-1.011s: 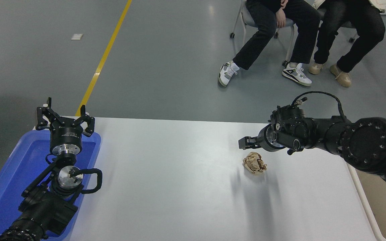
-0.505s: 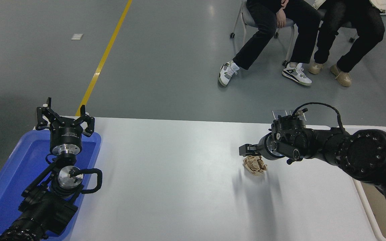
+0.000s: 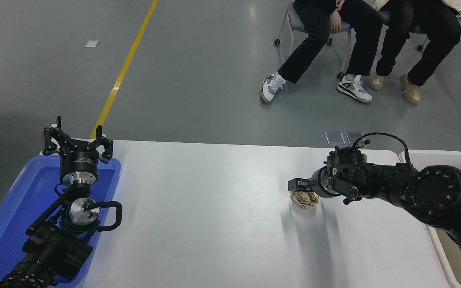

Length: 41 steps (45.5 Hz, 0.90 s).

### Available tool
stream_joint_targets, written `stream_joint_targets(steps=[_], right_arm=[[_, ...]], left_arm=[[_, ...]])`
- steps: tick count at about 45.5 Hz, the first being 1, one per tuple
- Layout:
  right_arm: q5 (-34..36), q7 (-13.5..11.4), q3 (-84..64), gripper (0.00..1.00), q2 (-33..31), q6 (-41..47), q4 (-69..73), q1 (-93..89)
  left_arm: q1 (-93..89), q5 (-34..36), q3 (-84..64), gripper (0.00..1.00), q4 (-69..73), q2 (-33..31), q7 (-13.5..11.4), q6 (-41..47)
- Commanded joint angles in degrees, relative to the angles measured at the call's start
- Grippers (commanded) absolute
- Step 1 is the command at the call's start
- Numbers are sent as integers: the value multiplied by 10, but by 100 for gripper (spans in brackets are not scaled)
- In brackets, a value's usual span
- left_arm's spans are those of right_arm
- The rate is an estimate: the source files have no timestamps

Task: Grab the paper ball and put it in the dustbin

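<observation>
Paper ball point(image 3: 305, 199): on the white bench point(image 3: 214, 208), right of frame centre.
My right pincer point(image 3: 297, 185): directly over the ball's top, touching or nearly so; finger spread, I cannot tell.
Dustbin point(image 3: 434, 154): right edge, past the bench end.
My left pincer point(image 3: 77, 143): fingers apart, parked over the blue tray point(image 3: 6, 224), lower left.

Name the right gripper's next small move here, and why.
Probably a slight further drop, then closing. The right gripper sits right over the paper ball, which lies on the table, and no grasp shows. The dustbin waits at the right edge.
</observation>
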Motion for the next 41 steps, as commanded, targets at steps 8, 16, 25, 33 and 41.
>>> stream_joint_targets(steps=[8, 16, 25, 33, 41], right_arm=[[-1, 7, 9, 49, 0, -2, -2, -13], [-10, 7, 9, 0, 0, 0, -1, -12], [-13, 8, 8, 0, 0, 5, 7, -2], [-6, 14, 9, 0, 0, 16, 42, 33], [-2, 15, 13, 0, -38, 35, 132, 125]], left_arm=[[0, 0, 0, 99, 0, 0, 1, 0], [0, 0, 0, 99, 0, 0, 0, 0], [0, -1, 0, 99, 0, 0, 1, 0], [0, 0, 0, 99, 0, 0, 0, 0], [0, -1, 0, 99, 0, 0, 1, 0]])
